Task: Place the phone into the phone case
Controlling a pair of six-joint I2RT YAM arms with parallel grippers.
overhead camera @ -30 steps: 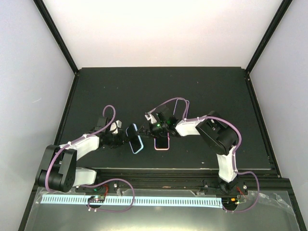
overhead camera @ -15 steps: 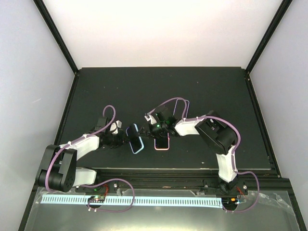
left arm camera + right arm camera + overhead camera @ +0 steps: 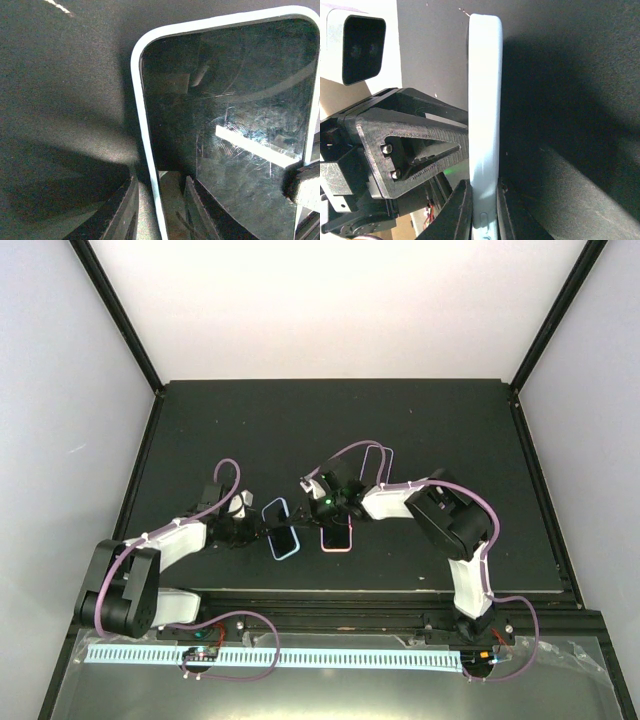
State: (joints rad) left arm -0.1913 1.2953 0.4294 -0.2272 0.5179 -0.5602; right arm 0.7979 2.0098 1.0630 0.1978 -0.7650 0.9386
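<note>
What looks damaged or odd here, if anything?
The glossy dark face inside the light-blue case is covered in fine scratches and smudges. Otherwise nothing stands out.

The left arm (image 3: pixel 175 537) and right arm (image 3: pixel 470 580) wear white shells over black joints, and each is trailed by a purple cable (image 3: pixel 225 475) bound with white ties. A green light (image 3: pixel 327 503) glows on the right wrist. At 9 o'clock in the right wrist view, the left gripper (image 3: pixel 266 531) shows a black printed triangular frame with ribbed edges and two silver screws (image 3: pixel 395 174). Its white, dark-windowed camera housing (image 3: pixel 360 45) sits at 10 o'clock. At 6 o'clock, the right gripper (image 3: pixel 483 187) has black layered fingers (image 3: pixel 460 205).
</note>
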